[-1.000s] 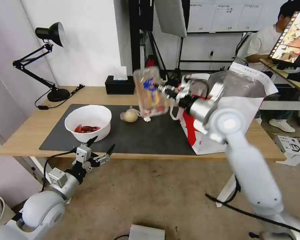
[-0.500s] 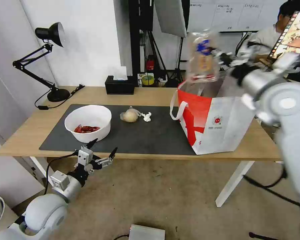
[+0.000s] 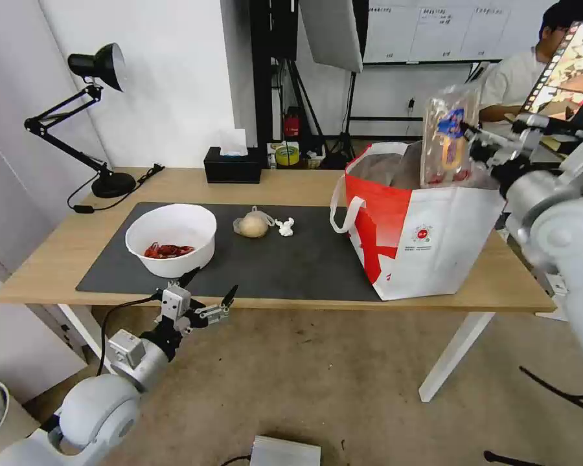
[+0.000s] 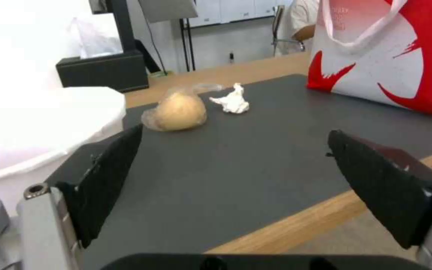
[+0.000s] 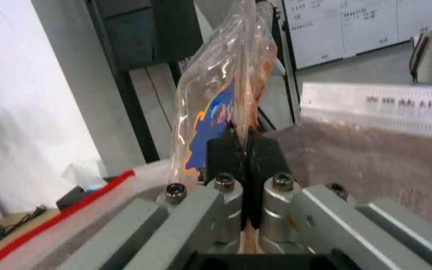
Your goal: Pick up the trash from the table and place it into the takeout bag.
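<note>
The right hand [image 3: 476, 144] has swung the clear plastic bag [image 3: 448, 141] from above the mat's middle, up high, and now down over the takeout bag's [image 3: 421, 239] open mouth, its lower edge seemingly inside. The left hand [image 3: 207, 298] has crept slightly to the right along the worktop [image 3: 291, 184] edge.

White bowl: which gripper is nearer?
Left. The left gripper hovers open just off the table edge in front of the white bowl; the right gripper holds the plastic bag over the takeout bag.
</note>
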Robot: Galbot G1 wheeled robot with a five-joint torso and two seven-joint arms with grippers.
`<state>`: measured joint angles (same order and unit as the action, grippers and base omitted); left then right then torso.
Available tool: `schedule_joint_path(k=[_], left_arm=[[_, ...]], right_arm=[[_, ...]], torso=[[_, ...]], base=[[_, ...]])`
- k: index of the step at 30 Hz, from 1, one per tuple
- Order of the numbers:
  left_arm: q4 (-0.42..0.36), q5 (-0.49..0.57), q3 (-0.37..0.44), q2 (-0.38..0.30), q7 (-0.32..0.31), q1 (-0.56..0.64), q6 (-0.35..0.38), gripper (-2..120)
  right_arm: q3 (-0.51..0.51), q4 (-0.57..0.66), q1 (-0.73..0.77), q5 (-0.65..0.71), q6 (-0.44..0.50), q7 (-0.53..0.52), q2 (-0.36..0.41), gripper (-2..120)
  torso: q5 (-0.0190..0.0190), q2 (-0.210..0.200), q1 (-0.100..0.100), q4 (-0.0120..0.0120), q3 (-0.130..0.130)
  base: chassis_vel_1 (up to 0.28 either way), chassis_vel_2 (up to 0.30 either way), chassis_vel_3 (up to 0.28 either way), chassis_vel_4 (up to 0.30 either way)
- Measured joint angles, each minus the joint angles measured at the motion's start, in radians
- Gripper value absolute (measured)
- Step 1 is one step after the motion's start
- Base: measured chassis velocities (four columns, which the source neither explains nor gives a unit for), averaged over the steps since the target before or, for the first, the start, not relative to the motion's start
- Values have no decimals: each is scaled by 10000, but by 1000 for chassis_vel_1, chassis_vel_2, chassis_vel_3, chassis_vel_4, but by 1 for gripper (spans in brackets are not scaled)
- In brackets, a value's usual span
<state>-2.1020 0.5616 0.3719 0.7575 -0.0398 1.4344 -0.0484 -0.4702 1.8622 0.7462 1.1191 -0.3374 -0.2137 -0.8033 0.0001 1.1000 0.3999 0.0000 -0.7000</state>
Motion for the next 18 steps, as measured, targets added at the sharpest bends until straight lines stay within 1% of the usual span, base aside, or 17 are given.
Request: schedule_joint_path(k=[8,12,14,15,18], left_arm=[[-90,-6,114,-5,3,184,0,100],[-90,-13,116,-3,5,191,0,100],[-56,-18,100,-3,7,168,0,100],[-56,-18,100,-3,7,168,0,100],[32,-17,49,-25,9,52,0,100]], right_arm=[[3,36,214,106,7,-37,-86,0],[10,164,231,789,-137,-511,-144,0],[-4,260,213,1682,-314,-1065,-232,0],[-4,260,213,1682,-314,-1065,-232,0],[-73,374,153,2710,-580,-1875,-362,0]], torso=[[-1,0,0,1,0],[-2,0,0,1,0],[-2,0,0,1,0],[-2,0,0,1,0],[-2,0,0,0,0]], base=[[0,0,0,0],[0,0,0,0],[0,0,0,0],[0,0,0,0],[0,0,0,0]])
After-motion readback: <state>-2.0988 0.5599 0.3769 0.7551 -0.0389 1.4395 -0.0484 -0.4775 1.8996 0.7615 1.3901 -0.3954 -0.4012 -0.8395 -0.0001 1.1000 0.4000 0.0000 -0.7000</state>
